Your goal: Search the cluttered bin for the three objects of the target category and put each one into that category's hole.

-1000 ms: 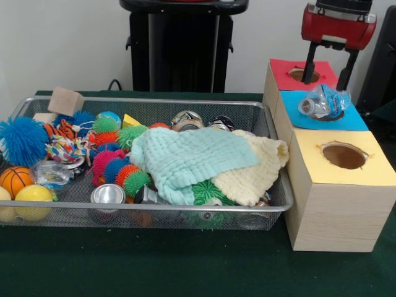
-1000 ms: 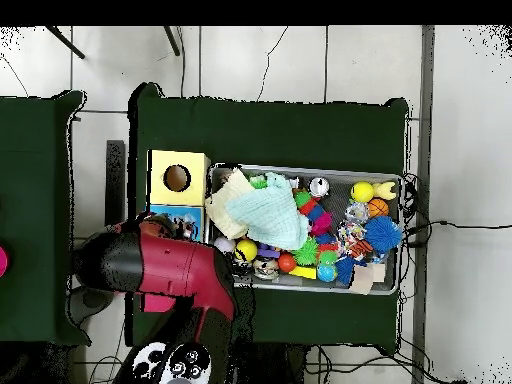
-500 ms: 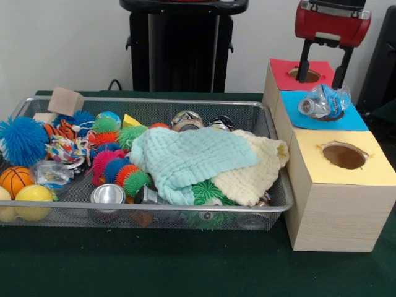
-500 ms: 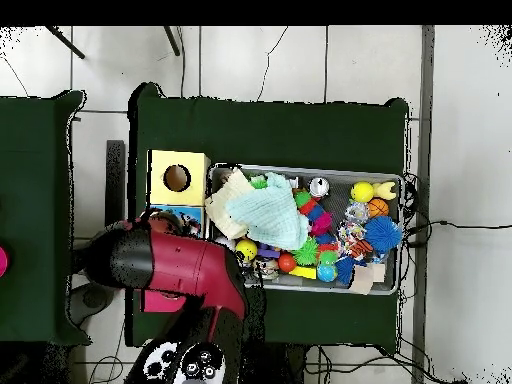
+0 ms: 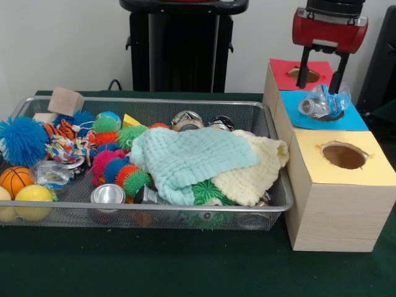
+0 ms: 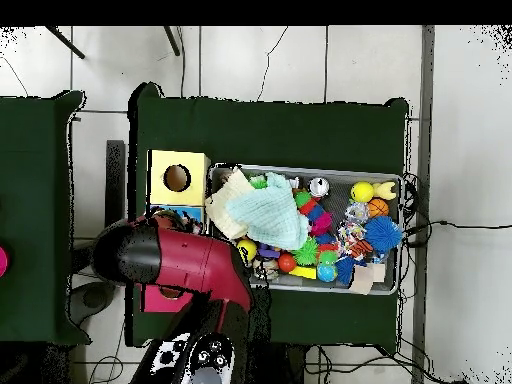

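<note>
A crushed clear plastic bottle (image 5: 323, 102) lies on the blue box top (image 5: 297, 117), over its hole. My gripper (image 5: 320, 79) hangs just above and behind it, over the blue box top. Its two black fingers (image 5: 303, 73) stand apart with nothing between them, so it is open. The yellow box (image 5: 339, 185) shows an uncovered round hole (image 5: 344, 155). Another crumpled clear bottle (image 5: 51, 173) rests at the left of the wire bin (image 5: 154, 101). In the overhead view the red arm (image 6: 190, 265) hides the gripper and most of the red and blue boxes.
The bin holds a mint cloth (image 5: 189, 158) over a cream cloth (image 5: 253, 176), spiky balls (image 5: 23, 140), metal cans (image 5: 107, 195), a basketball (image 5: 13, 179), a yellow ball (image 5: 34, 197) and a wooden block (image 5: 65, 100). The three boxes stand tight against the bin's right end.
My gripper has drifted slightly left in the front view, staying open above the boxes. Seen from overhead, the arm has barely moved. The bottle on the blue box has not moved.
</note>
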### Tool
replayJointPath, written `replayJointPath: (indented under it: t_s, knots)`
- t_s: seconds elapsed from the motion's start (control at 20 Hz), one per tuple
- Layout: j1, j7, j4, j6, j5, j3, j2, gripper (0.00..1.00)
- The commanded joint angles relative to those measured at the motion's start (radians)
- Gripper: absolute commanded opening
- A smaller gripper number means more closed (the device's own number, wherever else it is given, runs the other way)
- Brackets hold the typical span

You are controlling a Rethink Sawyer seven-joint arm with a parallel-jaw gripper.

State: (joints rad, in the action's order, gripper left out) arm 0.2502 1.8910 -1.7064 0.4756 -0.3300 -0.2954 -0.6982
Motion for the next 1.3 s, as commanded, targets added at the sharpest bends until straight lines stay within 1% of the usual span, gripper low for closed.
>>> replayJointPath:
  t_s: [0.05,0.1,0.25,0.45,0.7,0.8,1.1,1.3]
  knots:
    - [-0.028,0.104,-0.068,0.006,0.034,0.099,0.023,0.0]
    - [-0.022,0.109,-0.066,0.006,0.037,0.092,0.023,0.0]
    - [-0.042,0.097,-0.085,-0.014,0.026,0.12,0.018,0.0]
    - [-0.053,0.096,-0.093,-0.017,0.021,0.132,0.012,0.0]
    - [-0.055,0.093,-0.08,0.001,0.034,0.129,0.014,0.0]
    - [-0.057,0.091,-0.074,-0.014,0.042,0.131,0.03,0.0]
    - [-0.106,0.08,-0.071,-0.17,0.059,0.194,0.132,0.0]
    - [-0.114,0.078,-0.061,-0.192,0.071,0.201,0.161,0.0]
